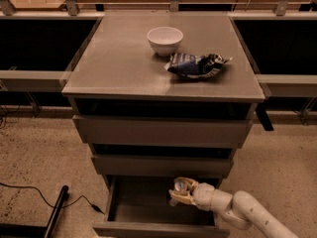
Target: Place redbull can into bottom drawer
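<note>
Camera view: gripper (pixel 179 193) clasps pale-topped redbull can (pixel 181 185) over open bottom drawer (pixel 142 213).

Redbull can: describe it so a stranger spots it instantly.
Find the grey three-drawer cabinet and its open bottom drawer. There a pale claw grips a slim, light-topped metal can. It's the only can; the white bowl and blue snack bag lie on top.

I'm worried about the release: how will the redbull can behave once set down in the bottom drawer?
The gripper holds the redbull can over the open bottom drawer. Its narrow round top suggests a slim cylinder: probably tippy if stood upright, and likely to roll on the flat drawer floor if laid down.
</note>
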